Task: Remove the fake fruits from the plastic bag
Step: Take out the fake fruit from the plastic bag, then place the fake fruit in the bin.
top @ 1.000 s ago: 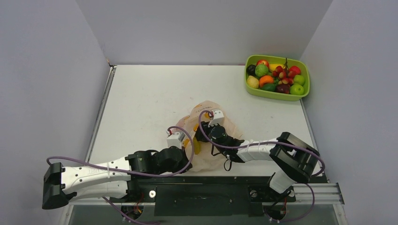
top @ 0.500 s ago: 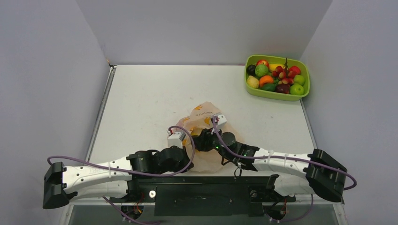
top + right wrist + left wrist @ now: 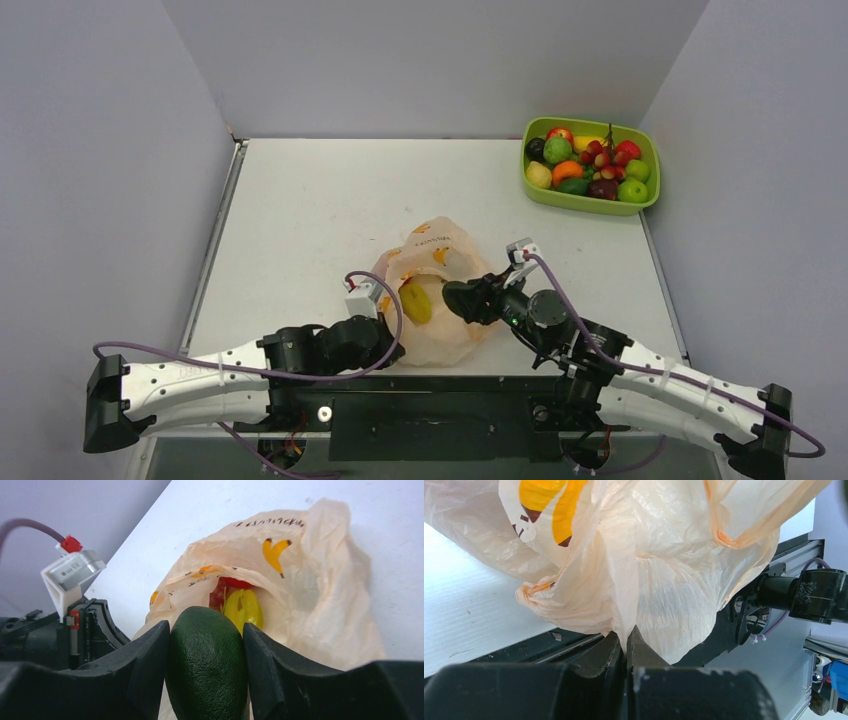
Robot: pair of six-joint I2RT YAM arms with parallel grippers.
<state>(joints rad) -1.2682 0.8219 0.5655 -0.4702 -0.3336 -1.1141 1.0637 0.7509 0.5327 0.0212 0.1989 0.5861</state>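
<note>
Your left jaws pinch shut on the near edge of the bag [image 3: 440, 250], anchoring it on the table [image 3: 300, 200] so your right jaws, half open around a green fruit [image 3: 206, 665], can pull it clear rightward.

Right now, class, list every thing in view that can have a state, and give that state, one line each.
left claw, shut on a fold of the plastic bag
right claw, shut on the dark green fruit
plastic bag, mouth open, yellow fruit and red fruit inside
green tray, filled with fruits
</note>
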